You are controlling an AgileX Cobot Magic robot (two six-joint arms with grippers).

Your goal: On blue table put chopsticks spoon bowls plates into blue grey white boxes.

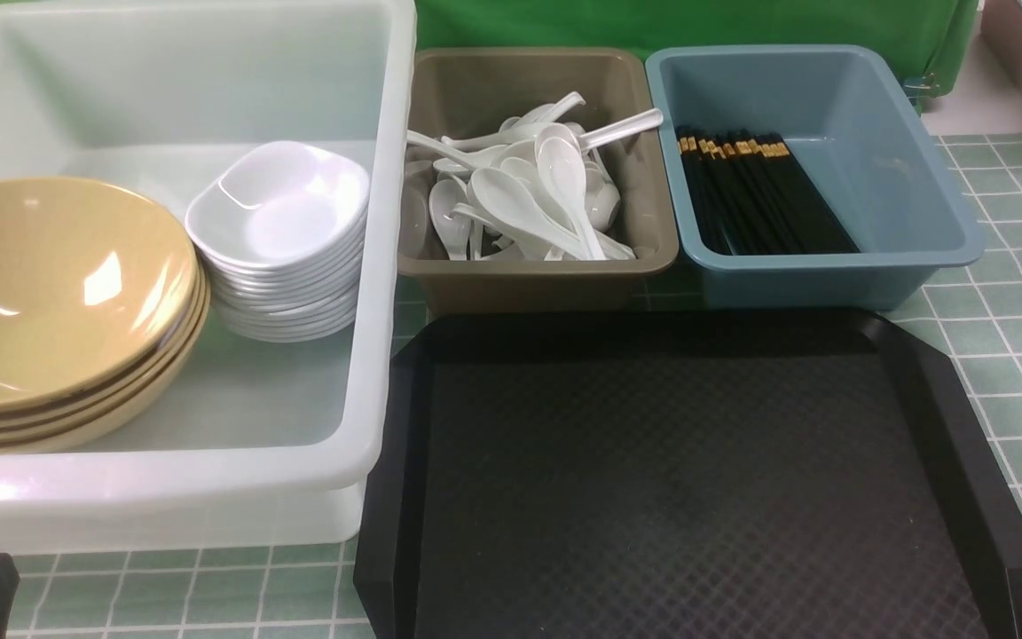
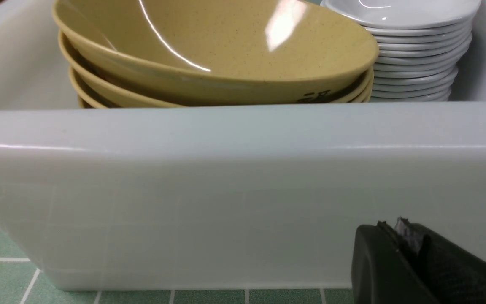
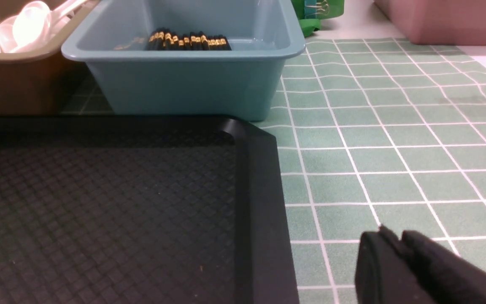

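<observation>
**Everything boxed, both pincers idling low**

I am resting my left gripper (image 2: pixel 399 236) beside the near wall of the white box (image 1: pixel 369 266), jaws pressed together and holding nothing. My right gripper (image 3: pixel 399 245) is hanging low over the blue table (image 3: pixel 395 147) beside the black tray (image 1: pixel 697 488), its jaws looking closed and empty.

The sorting is looking finished to me. The white box is carrying the stacked bowls (image 1: pixel 58 293) with the stacked plates (image 1: pixel 285 231) beside them, like with like. The grey box (image 1: pixel 644 257) is holding a loose heap of spoons (image 1: pixel 529 191). The blue box (image 1: pixel 919 195) is keeping the chopsticks (image 1: pixel 755 191) laid parallel against one side. The tray is lying bare.
</observation>
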